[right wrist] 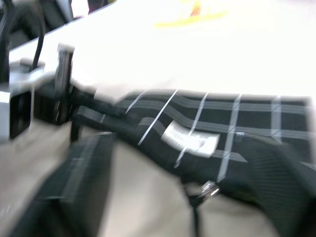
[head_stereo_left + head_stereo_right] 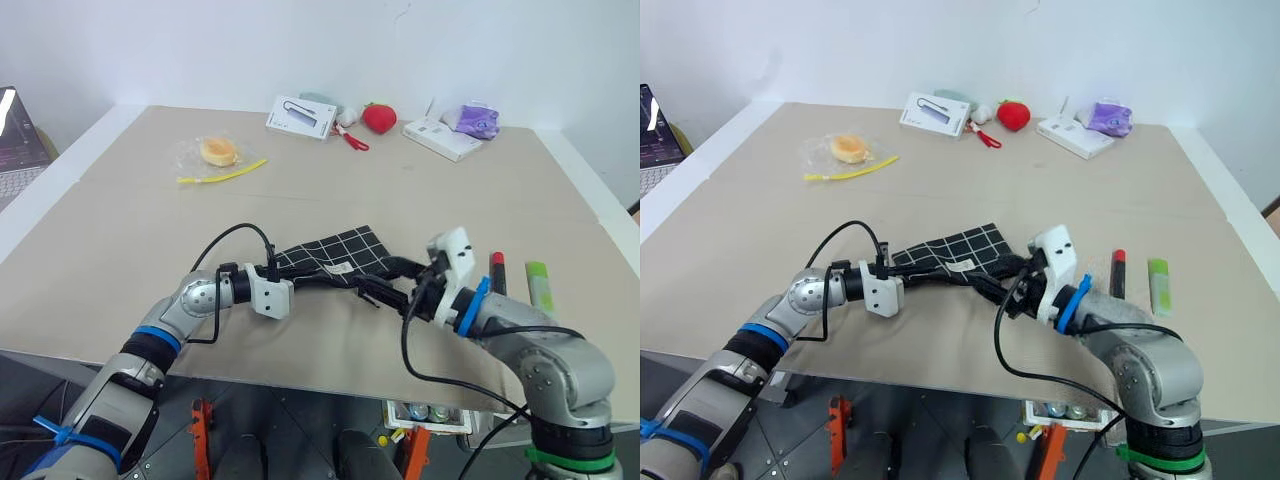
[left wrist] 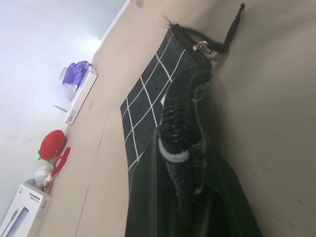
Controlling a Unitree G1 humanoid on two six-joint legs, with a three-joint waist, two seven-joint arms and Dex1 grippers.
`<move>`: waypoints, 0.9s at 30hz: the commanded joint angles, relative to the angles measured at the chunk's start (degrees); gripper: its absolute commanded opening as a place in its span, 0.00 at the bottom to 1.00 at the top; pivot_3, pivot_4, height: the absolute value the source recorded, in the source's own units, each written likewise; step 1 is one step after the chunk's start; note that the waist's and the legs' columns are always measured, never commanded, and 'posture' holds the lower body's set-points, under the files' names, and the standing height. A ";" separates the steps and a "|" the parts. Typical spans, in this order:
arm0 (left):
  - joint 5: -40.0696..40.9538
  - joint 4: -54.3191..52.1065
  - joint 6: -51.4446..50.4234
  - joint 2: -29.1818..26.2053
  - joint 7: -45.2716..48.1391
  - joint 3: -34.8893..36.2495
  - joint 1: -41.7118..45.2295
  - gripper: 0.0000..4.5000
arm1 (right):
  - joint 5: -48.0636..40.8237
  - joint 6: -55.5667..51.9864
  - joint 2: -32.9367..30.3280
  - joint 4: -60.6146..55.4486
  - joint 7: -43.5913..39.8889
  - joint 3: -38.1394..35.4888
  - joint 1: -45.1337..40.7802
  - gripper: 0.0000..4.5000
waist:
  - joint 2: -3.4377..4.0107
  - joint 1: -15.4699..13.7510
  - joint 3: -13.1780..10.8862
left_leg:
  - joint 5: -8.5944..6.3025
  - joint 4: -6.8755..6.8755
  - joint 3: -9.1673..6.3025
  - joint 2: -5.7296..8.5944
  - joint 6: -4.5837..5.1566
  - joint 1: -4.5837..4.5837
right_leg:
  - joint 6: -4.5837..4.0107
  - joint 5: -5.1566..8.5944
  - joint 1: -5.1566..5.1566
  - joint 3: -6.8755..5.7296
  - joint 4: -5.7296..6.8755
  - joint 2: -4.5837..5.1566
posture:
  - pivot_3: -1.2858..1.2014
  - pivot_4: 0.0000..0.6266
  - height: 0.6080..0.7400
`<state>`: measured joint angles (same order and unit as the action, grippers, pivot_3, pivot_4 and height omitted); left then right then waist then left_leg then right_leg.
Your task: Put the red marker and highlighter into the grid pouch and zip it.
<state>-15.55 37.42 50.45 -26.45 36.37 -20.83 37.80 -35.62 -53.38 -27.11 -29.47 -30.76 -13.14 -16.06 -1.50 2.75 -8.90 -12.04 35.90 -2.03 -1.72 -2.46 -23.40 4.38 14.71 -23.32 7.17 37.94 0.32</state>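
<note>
1. Grid pouch [image 2: 335,257]: landmark item. Flat black fabric with white grid lines, lying near the front edge of the table [image 2: 420,200], its long axis running across the table. White label [image 1: 191,137] faces up; the zipper pull cord [image 3: 233,27] trails off one short end.

2. Left gripper [image 2: 312,277]: at the pouch's near edge on the robot's left end, fingers [image 3: 180,143] pinched together on the fabric of the pouch mouth, holding that end.

3. Right gripper [image 2: 405,290]: at the pouch's right end, pointing back along the pouch. Its jaws stand apart with nothing between them; they are wide open and still opening.

4. Red marker [image 2: 497,272]: on the table to the right of the pouch, well clear of it. Long axis runs away from the robot, roughly crosswise to the pouch's length.

5. Highlighter [image 2: 540,285]: just beyond the marker, further right of the pouch, lying parallel to the marker and apart from it.

6. Governing relation, as a judgement: both pens lie on the right side of the pouch, behind the right gripper's present heading. The right arm is much the nearer, so it would need to swing away from the pouch towards the marker, the closer of the two, while the left keeps the pouch.
</note>
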 commanded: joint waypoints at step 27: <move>2.25 1.69 -1.93 1.92 1.74 0.41 0.55 0.00 | 17.01 -5.48 -5.87 16.63 21.97 -9.36 2.51 0.99 | 0.02 -0.06 -0.02 | 0.01 -0.10 0.03 0.05 0.02 0.05 | -0.03 0.02 0.02 0.06 0.00 0.03 | 0.52 0.24 0.95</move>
<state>-13.28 38.87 48.71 -25.09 38.09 -20.39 38.58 -18.29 -58.49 -33.26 -11.98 -8.62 -21.15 -13.39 -1.47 2.69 -8.92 -12.02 35.81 -2.00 -1.67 -2.43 -23.36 4.36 14.73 -23.31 7.24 37.95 0.35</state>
